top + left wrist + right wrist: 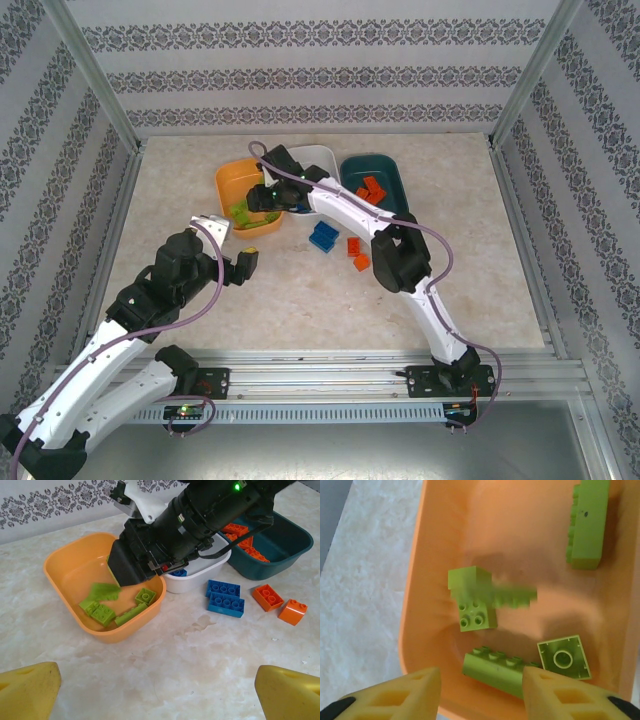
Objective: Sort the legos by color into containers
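R gripper (480,692) hangs over the orange tub (75,565), far left, jaws half open, holding nothing. A blurred lime brick (492,594) sits under it, prob mid-drop, w/ other lime bricks (103,614) on the tub floor. L gripper (159,692) is wide open, empty, near side. Sorted orange bricks (245,542) lie in the teal tub (285,545), and a blue brick (178,572) in the white tub (195,582). Left on the table (150,670): two loose blue bricks (225,600) and two loose orange bricks (268,596). Green looks done; the rest is nearly there.
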